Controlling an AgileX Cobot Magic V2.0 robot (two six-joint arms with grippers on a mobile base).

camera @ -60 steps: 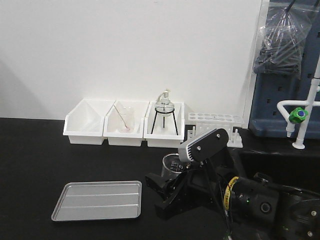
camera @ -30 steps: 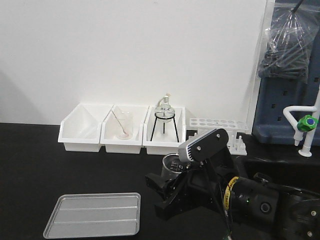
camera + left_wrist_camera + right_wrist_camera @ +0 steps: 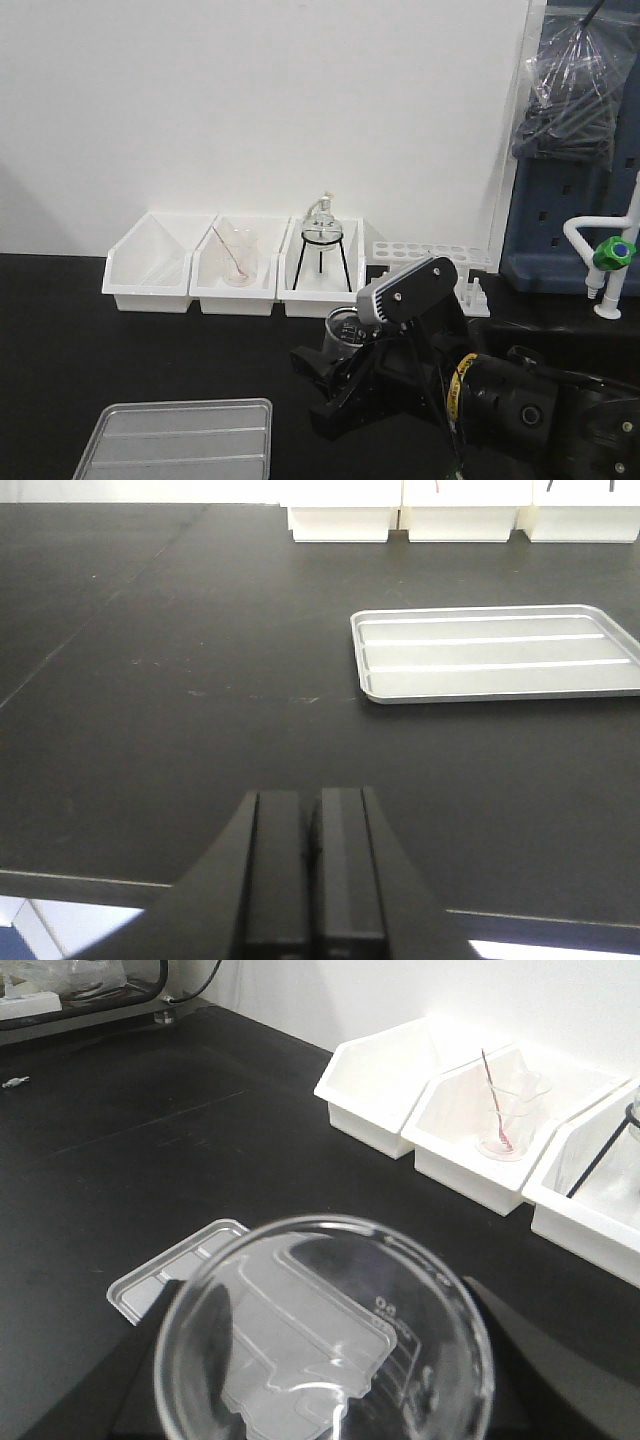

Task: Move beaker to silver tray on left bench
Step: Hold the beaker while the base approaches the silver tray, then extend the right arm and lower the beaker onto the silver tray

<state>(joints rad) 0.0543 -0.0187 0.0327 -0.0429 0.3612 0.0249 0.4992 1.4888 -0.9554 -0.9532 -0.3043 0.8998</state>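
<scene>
The small clear beaker [image 3: 345, 328] sits upright between the black fingers of my right gripper [image 3: 330, 385], held well above the black bench top [image 3: 100, 350]. In the right wrist view its round rim [image 3: 325, 1330] fills the lower frame, with my right gripper [image 3: 325, 1380] shut on it. The silver tray [image 3: 170, 440] lies flat at the lower left, below and left of the beaker; it shows through the glass [image 3: 165, 1275]. My left gripper [image 3: 310, 870] is shut and empty, low over the bench, with the silver tray [image 3: 495, 652] ahead to its right.
Three deep white bins [image 3: 150, 265] stand along the back wall. The middle one holds a beaker with a rod [image 3: 238, 262], the right one a flask on a tripod [image 3: 322, 235]. A test tube rack [image 3: 425, 255] and a tap with a green knob [image 3: 612, 252] are to the right.
The whole scene has shifted in the front view: bins look larger and further left, and the tray has slid down-left towards the frame edge. The right arm keeps its pose with the beaker.
</scene>
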